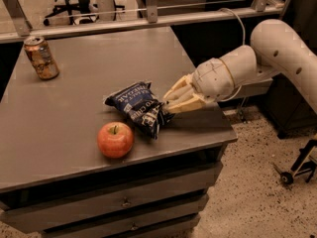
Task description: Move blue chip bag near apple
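The blue chip bag (pixel 139 107) lies crinkled on the grey table (pixel 64 118), just right of and behind the apple. The red-orange apple (pixel 115 140) stands near the table's front edge, almost touching the bag's lower end. My gripper (pixel 168 105) reaches in from the right with its cream fingers (pixel 181 99) opening at the bag's right edge. The white arm (pixel 257 63) stretches away to the upper right.
An orange-brown drink can (pixel 41 58) stands at the table's far left corner. Drawers (pixel 124 202) are below the tabletop. A metal rail (pixel 148 21) runs behind the table. A wheeled stand (pixel 297 167) is on the floor at right.
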